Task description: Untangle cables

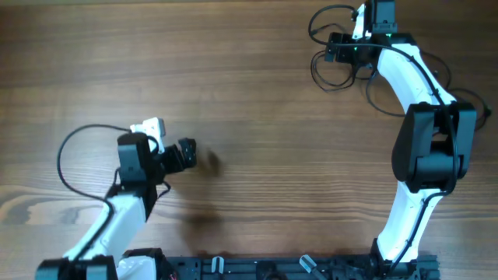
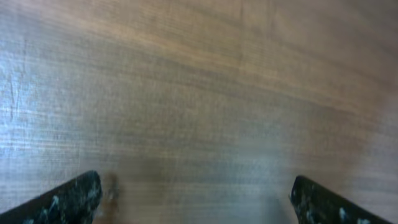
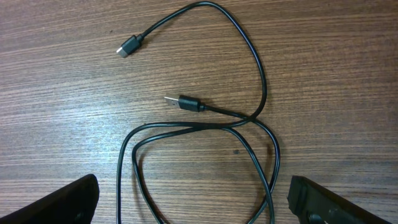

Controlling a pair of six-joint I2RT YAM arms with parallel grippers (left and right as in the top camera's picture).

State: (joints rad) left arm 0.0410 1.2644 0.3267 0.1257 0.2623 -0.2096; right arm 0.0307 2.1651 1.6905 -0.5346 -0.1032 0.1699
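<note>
Gaping wide and empty, both jaws hover, cables [image 3: 189,102] lying beneath the right pair.

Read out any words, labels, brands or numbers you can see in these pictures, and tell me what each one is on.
No text can be read in any view.
Cables and plugs: no print shows.
Arms: no legible marks; any would be too small in the overhead view.
Table: plain wood grain, no signs; the left wrist view is blurred.
</note>
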